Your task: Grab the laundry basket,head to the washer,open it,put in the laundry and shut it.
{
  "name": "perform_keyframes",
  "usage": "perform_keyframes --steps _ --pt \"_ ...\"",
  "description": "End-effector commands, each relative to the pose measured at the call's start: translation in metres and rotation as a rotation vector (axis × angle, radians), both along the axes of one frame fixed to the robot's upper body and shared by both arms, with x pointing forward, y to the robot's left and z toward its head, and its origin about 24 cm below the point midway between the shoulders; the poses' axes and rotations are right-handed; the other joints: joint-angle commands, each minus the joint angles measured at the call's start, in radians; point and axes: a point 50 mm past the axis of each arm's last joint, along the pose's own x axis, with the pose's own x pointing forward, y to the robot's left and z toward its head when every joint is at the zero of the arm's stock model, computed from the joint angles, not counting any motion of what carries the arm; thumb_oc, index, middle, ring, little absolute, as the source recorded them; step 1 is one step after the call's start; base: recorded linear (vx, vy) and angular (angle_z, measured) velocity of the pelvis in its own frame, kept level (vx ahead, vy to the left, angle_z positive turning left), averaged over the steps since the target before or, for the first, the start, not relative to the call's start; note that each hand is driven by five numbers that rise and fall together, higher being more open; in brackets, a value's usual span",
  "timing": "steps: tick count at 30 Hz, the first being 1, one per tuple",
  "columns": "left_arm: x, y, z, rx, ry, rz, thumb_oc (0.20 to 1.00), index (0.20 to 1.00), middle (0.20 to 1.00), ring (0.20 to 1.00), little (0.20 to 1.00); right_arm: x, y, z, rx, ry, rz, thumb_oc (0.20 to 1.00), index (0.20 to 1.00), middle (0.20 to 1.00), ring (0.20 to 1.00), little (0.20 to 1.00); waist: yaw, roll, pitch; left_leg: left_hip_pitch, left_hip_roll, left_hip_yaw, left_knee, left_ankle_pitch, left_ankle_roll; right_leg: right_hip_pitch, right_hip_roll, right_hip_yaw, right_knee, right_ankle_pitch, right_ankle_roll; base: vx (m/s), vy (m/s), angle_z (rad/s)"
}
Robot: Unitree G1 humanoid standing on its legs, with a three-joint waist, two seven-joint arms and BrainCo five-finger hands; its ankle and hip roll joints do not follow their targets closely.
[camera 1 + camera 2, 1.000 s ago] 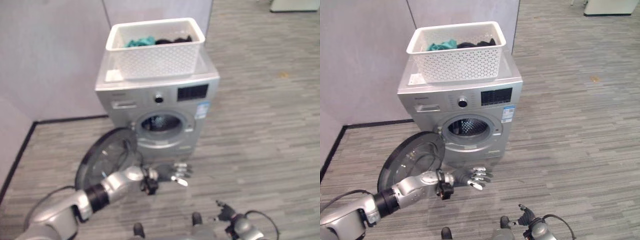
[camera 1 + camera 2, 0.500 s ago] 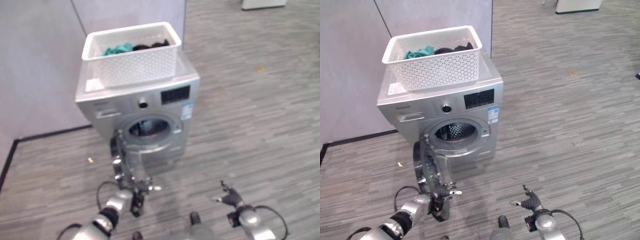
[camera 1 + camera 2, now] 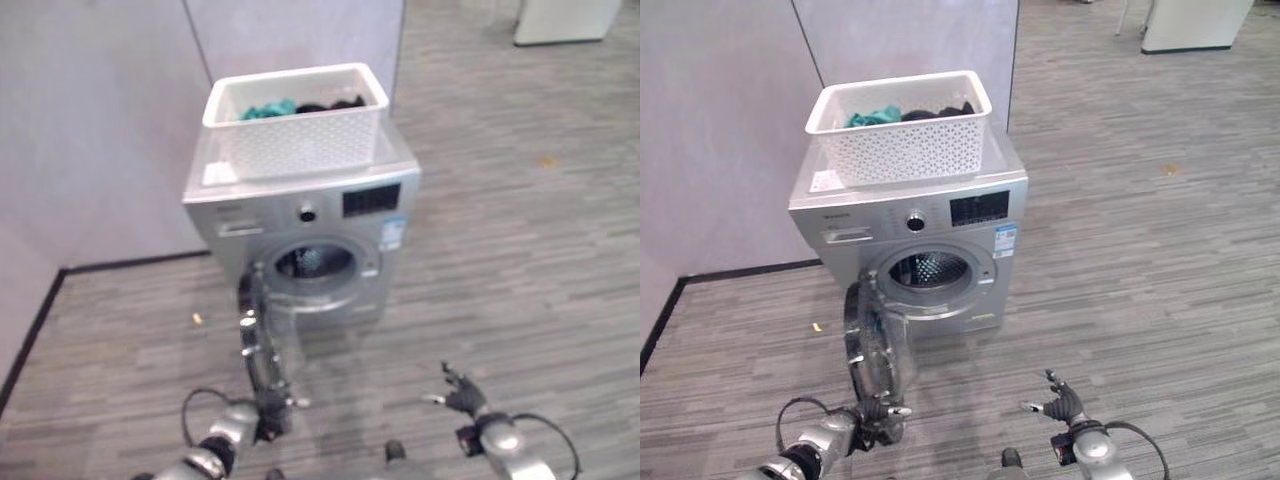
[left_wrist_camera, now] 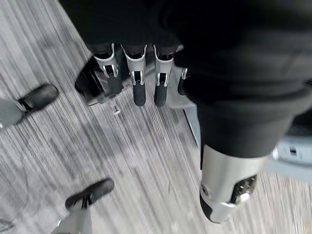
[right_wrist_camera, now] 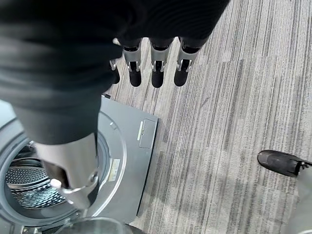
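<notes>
Where the grey striped plank floor (image 3: pixel 1160 260) meets the pale partition walls (image 3: pixel 720 120), a dark baseboard (image 3: pixel 740 272) runs along the bottom of the wall, and a small yellowish scrap (image 3: pixel 817 326) lies on the floor just left of the machine. At the far upper right stands a pale cabinet (image 3: pixel 1195 22).

A silver front-loading washer (image 3: pixel 910 235) stands against the partition corner, with a round knob and a dark display panel on its front. Its round door (image 3: pixel 872 345) is swung out edge-on toward the camera, and the perforated steel drum (image 3: pixel 928 270) shows through the opening. On top of the washer sits the white perforated laundry basket (image 3: pixel 902 125), upright, holding the laundry (image 3: pixel 910 112): a teal piece at the left and dark pieces at the right.

The left hand (image 3: pixel 877 413) is low, just at the bottom edge of the door; in the left wrist view its fingers (image 4: pixel 138 83) are straight and hold nothing. The right hand (image 3: pixel 1058 405) hangs low over the floor, well apart from the washer, with fingers (image 5: pixel 157 68) straight and spread, empty.
</notes>
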Motion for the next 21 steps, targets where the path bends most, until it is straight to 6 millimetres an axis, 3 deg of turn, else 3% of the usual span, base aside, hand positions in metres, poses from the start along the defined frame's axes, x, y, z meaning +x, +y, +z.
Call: perform_keyframes --steps 1,11,21 --pt "0.038 0.02 0.022 0.071 -0.136 0.019 1.0 1.0 1.0 1.0 1.0 0.02 -0.008 0.02 0.019 -0.143 -0.06 1.0 1.0 1.0 1.0 1.0 0.021 -0.027 0.02 0.022 -0.014 -0.027 0.018 -0.097 0.047 -0.019 -0.038 0.003 0.054 -0.084 0.012 -0.01 -0.005 0.05" --pt "0.047 0.044 0.035 0.132 -0.23 0.119 1.0 1.0 1.0 1.0 1.0 0.019 -0.008 0.016 0.016 -0.142 -0.076 1.0 1.0 1.0 1.0 1.0 0.033 -0.03 0.006 0.018 -0.013 -0.038 0.018 -0.094 0.045 -0.006 -0.035 -0.005 0.042 -0.081 0.009 0.0 0.0 0.0" --pt "0.043 0.063 0.043 0.113 -0.3 0.236 1.0 1.0 1.0 1.0 1.0 0.019 -0.005 0.016 0.024 -0.14 -0.054 1.0 1.0 1.0 1.0 1.0 0.047 -0.037 -0.001 0.026 -0.013 -0.035 0.018 -0.101 0.045 0.008 -0.036 -0.013 0.035 -0.081 0.01 0.02 0.013 0.02"
